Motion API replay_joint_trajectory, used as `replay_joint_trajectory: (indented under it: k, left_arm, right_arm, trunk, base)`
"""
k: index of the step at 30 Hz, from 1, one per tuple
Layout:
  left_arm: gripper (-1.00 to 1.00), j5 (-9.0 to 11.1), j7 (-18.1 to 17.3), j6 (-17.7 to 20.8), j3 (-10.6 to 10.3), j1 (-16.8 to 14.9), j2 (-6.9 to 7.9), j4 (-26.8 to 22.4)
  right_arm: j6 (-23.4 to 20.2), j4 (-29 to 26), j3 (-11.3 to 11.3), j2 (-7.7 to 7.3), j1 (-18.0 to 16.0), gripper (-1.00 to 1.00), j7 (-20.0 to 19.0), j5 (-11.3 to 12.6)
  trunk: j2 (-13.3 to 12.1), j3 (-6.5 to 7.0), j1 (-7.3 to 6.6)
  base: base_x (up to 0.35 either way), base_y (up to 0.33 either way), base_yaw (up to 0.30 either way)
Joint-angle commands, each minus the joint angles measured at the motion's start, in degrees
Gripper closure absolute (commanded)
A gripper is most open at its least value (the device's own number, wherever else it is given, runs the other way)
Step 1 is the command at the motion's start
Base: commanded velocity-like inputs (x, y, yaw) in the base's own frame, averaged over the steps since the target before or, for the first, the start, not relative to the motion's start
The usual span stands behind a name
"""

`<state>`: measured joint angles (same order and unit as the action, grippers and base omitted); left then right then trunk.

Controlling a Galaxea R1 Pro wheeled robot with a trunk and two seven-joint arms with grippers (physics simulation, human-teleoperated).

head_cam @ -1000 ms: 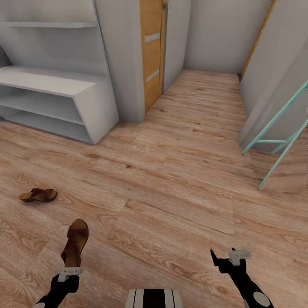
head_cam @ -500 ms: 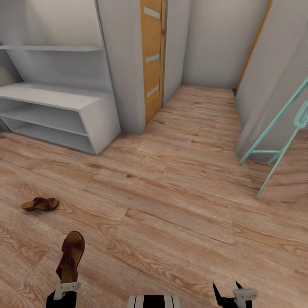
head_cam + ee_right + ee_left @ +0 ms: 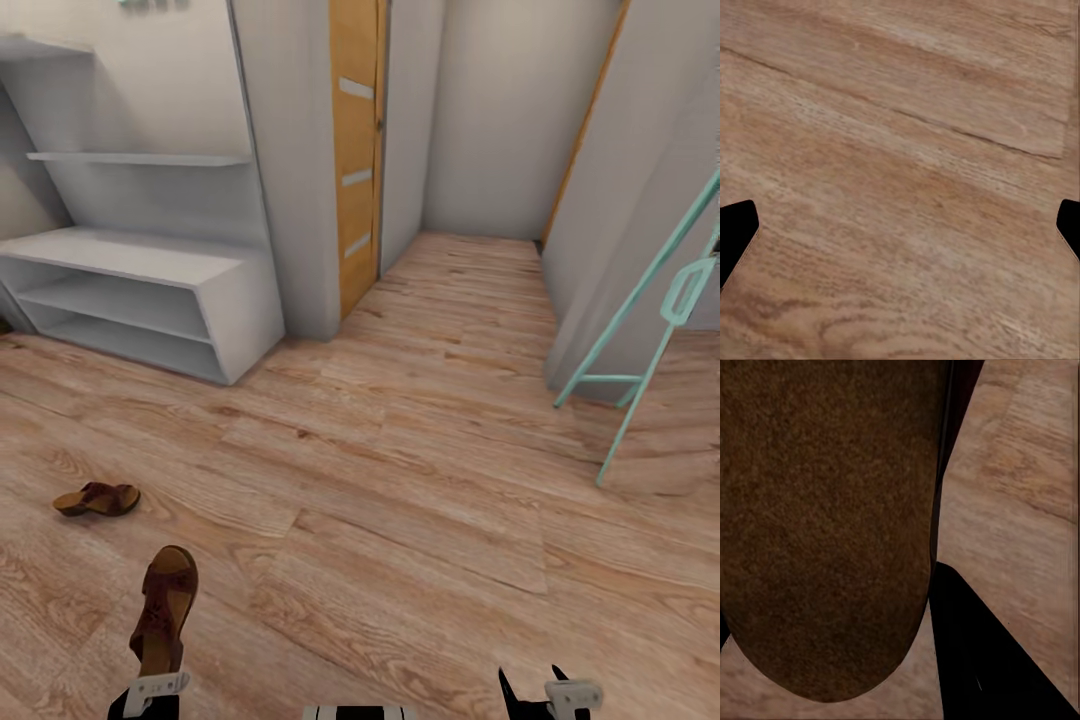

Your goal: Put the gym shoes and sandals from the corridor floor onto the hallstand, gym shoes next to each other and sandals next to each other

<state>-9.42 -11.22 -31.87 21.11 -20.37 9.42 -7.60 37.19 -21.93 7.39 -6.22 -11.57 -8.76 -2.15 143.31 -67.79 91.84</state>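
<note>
The left gripper [image 3: 152, 688] holds one brown sandal [image 3: 166, 608] by its heel end. The sandal sticks out in front of the gripper, with its round toe pointing away from the robot. In the left wrist view the sandal's edge sits right against one black finger [image 3: 982, 660], so the grip looks tight, but only a small part of the sandal is pinched.

The other sandal [image 3: 97, 498] lies on the corridor floor [image 3: 420, 470], ahead of the left gripper and a little to its left. The hallstand [image 3: 140, 290] stands much farther ahead, well apart from both sandals. Its bench top and two shelves look bare. No gym shoes can be seen here.

The right gripper [image 3: 548, 695] holds nothing. Its two fingers [image 3: 735, 232] are spread wide over bare wood.

What could go wrong? The held sandal is long and is gripped only at one end. If the robot rolls or turns fast, the sandal could swing, slip and fall back on the floor. The toe could also bump the rack edge if the arm comes in too low. If the sandal is let go too near the rim, it could tip off. The robot could also roll over the sandal on the floor if it drives straight at the rack.
</note>
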Motion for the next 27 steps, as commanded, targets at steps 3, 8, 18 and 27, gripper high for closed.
replay_joint_trajectory:
  k: [3, 8, 18, 27]
  left_arm:
    - [1.00, -0.7, -0.2, -0.2, 0.6, 0.0, -0.05, 0.1]
    - [1.00, -0.7, -0.2, -0.3, 0.6, 0.0, -0.14, 0.1]
    - [1.00, -0.6, -0.1, -0.3, 0.6, 0.0, -0.35, 0.2]
    - [1.00, -0.6, -0.1, -0.3, 0.6, 0.0, -0.43, 0.3]
  right_arm:
    - [0.1, 0.0, 0.5, 0.06, 0.0, -1.00, -0.5, -0.2]
    - [0.1, 0.0, 0.4, 0.08, 0.0, -1.00, -0.5, -0.2]
    - [0.1, 0.0, 0.4, 0.23, 0.0, -1.00, -0.5, -0.2]
    - [0.1, 0.1, 0.4, 0.31, 0.0, -1.00, -0.5, -0.2]
  trunk:
    - [0.0, 0.90, -0.09]
    - [-0.9, 2.37, -0.60]
    - [-4.9, 5.06, -2.80]
    - [-8.5, 7.40, -4.77]
  base:
    - [0.000, 0.000, 0.000]
    - [0.000, 0.000, 0.000]
    - [0.000, 0.000, 0.000]
    - [0.000, 0.000, 0.000]
